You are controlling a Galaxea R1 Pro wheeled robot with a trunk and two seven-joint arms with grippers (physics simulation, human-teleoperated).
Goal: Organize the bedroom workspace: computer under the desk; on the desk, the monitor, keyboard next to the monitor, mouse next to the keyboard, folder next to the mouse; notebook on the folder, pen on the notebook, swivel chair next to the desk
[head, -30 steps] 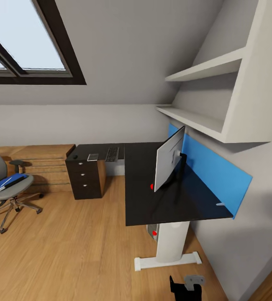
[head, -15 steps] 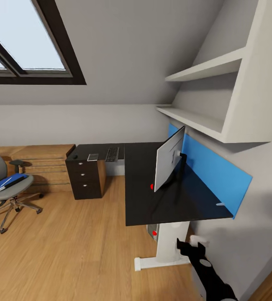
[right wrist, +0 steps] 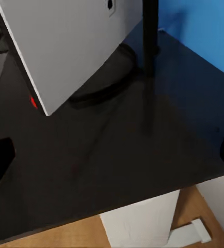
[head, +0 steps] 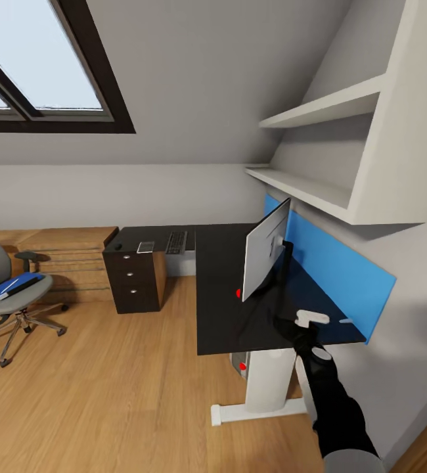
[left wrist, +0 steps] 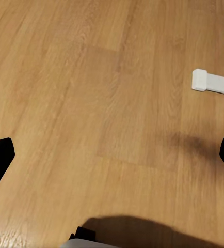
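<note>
a: the robot's right gripper [head: 303, 320] hangs over the near end of the long glossy black desk [head: 226, 309], fingers spread apart and empty, just short of the very wide monitor with the silver-grey back [head: 265, 259], which stands on its curved black foot [right wrist: 104, 77].

b: and the left gripper [left wrist: 112, 155]?

a: its fingers are wide apart too, over bare light wood floor [left wrist: 91, 93].

b: where is everything else?

a: the slim dark-keyed keyboard [head: 176, 242], the small dark mouse [head: 117, 246] and the thin grey notebook [head: 146, 247] lie at the far end of the desk, above a dark drawer unit [head: 133, 280]. the flat bright blue folder [head: 13, 285] is on the grey swivel chair [head: 3, 292], well apart from the desk. the small silver-grey computer [head: 239, 365] sits under the desktop beside the white pedestal leg [head: 269, 381].

b: what is the risk?

a: the arm is close to the screen; a careless sweep could probably clip its edge or thin neck and tip it. a reach to the far items from here would likely cross the monitor.
</note>
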